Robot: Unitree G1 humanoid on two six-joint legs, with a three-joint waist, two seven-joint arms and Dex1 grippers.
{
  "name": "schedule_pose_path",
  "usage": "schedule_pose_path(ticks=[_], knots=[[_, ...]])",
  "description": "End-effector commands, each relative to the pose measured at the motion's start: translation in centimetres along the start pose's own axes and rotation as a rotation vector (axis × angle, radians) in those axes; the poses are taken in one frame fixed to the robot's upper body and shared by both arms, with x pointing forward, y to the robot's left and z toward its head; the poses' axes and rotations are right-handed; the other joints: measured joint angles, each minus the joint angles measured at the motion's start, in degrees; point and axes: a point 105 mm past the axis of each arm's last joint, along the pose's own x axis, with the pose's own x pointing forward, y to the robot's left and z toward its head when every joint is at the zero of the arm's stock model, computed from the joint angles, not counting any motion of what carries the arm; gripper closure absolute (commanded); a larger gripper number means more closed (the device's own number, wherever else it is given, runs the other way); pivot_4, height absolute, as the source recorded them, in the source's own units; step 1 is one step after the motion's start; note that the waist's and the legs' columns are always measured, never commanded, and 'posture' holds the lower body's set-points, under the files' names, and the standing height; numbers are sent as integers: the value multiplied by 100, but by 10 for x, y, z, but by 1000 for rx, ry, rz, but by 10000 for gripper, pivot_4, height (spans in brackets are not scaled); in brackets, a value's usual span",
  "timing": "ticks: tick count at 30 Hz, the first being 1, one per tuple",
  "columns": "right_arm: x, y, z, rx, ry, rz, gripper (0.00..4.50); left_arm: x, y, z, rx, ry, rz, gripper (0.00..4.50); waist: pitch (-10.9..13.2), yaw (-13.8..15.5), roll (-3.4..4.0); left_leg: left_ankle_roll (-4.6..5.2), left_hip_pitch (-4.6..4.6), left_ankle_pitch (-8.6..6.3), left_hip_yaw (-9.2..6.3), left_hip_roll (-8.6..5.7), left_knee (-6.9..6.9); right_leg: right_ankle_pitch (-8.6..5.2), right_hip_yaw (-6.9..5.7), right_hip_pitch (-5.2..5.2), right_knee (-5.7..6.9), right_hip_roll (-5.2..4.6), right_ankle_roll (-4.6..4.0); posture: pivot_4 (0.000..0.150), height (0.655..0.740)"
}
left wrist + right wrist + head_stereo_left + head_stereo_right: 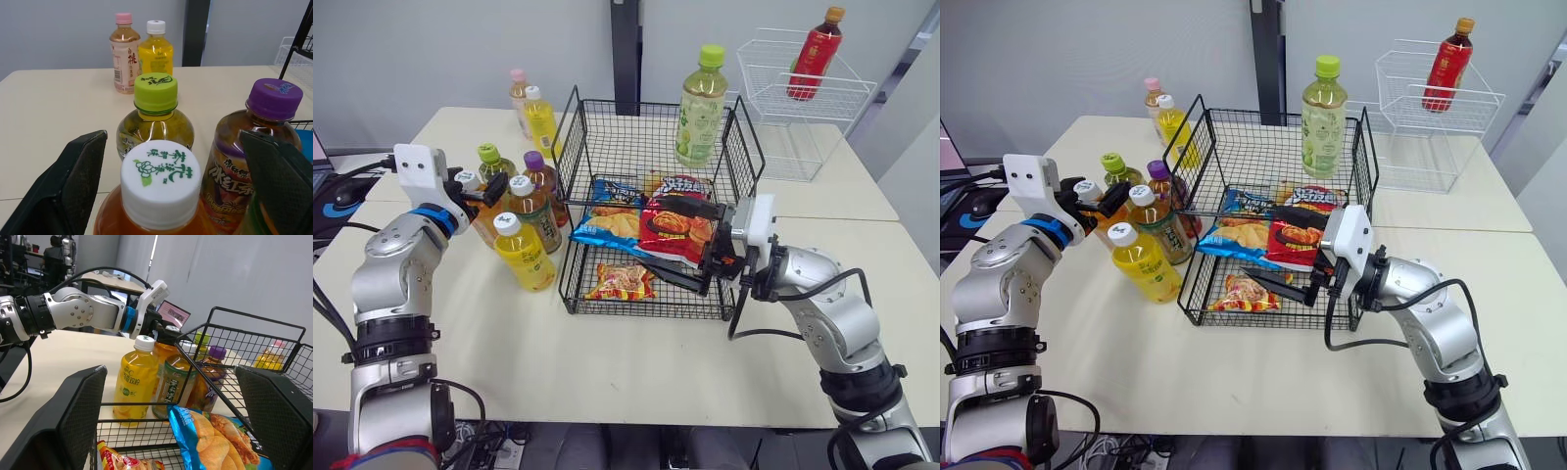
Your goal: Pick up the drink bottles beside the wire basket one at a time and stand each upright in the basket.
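Note:
The black wire basket (576, 257) stands mid-table. Left of it is a cluster of upright bottles: a yellow one (525, 254), a green-labelled tea (535, 212), a purple-capped one (542, 178), a green-capped one (493, 163) and a white-capped amber tea (160, 182). My left gripper (476, 188) is open, its fingers (73, 186) on either side of that white cap without touching it. My right gripper (681, 245) is open inside the basket, over the snack bags. A tall green-capped bottle (700, 103) stands at the basket's far right corner; inside or behind, I cannot tell.
Snack bags lie in the basket: a red one (668, 227), a blue chip bag (605, 225) and a small one (621, 282). Two small bottles (530, 106) stand at the back left. A white wire rack (773, 137) at the back right holds a red bottle (813, 54).

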Motion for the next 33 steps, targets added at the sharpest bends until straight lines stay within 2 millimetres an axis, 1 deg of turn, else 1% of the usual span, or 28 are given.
schedule_pose_path(ticks=[1,2,3,4,7,10,11,14,16,18,20,22,23,28,31,33], knots=[[-2,0,13,-48,-20,-18,0,2,2,14,29,-47,-3,4395,0,0,0,0,0,0,0,0,0,0,0,0,0,0,0,1500,7400],[-2,0,13,-48,-20,-20,0,2,3,14,29,-46,-2,6216,0,0,0,0,0,0,0,0,0,0,-1,0,0,0,0,1500,7400],[-2,0,14,-48,-20,-21,0,1,4,13,30,-42,0,9619,0,0,0,0,0,0,-1,0,0,0,-1,0,0,0,0,1500,7400],[-1,0,14,-48,-20,-22,0,1,6,12,33,-37,2,11752,0,1,0,0,0,0,-1,0,0,0,-2,0,0,0,0,1500,7400],[0,1,15,-45,-21,-21,0,1,8,10,24,-35,6,21317,0,12,0,0,0,0,-1,-1,1,0,-2,1,0,-1,0,1500,7400],[1,1,15,-43,-23,-16,0,1,8,8,24,-36,6,29874,0,11,0,0,0,0,-1,-1,1,0,-1,1,0,-2,1,1500,7400],[2,1,15,-42,-24,-15,0,0,8,8,26,-37,6,31142,0,10,0,0,1,0,-1,-1,1,0,-1,1,0,-2,1,1500,7400],[2,1,15,-41,-26,-12,0,-3,12,13,33,-51,14,31138,0,10,0,0,1,0,-1,-1,1,0,-2,1,0,-2,1,1500,7400],[2,0,16,-41,-35,-16,0,-7,16,23,44,-78,17,31138,0,7,0,0,0,0,-1,-1,1,-1,-1,1,0,-2,1,1500,7400],[0,-3,19,-51,-62,-39,0,-16,17,47,36,-147,-12,31138,2,-20,-3,0,0,0,-1,0,0,0,-1,0,0,-1,1,1500,7400],[-2,-4,22,-51,-84,-53,0,-25,19,71,67,-195,-34,31138,11,-25,-17,0,-6,0,0,1,0,-1,-2,-6,0,-1,1,1500,7400],[-4,-8,27,-74,-110,-89,0,-38,15,105,112,-233,-109,31138,28,-26,-46,-2,-13,1,-3,4,0,0,-7,-14,1,0,0,1500,7400],[-5,-10,29,-88,-119,-104,0,-43,11,119,122,-247,-147,31138,34,-29,-59,-2,-16,1,-4,4,0,0,-8,-18,2,0,0,1500,7400],[-6,-18,37,-155,-169,-192,0,-61,-16,187,159,-315,-338,31138,37,44,-66,-24,-61,14,-15,-7,14,0,-18,-47,-1,-7,2,1500,7400],[-5,-24,40,-181,-187,-244,0,-63,-39,233,176,-396,-438,31138,38,80,-72,-24,-67,14,-20,-10,18,-1,-23,-47,-2,-8,6,1500,7400],[-4,-26,40,-188,-190,-263,0,-60,-48,254,158,-438,-470,31138,39,77,-71,-24,-74,15,-26,-10,23,-1,-29,-48,-3,-7,7,1500,7400]])
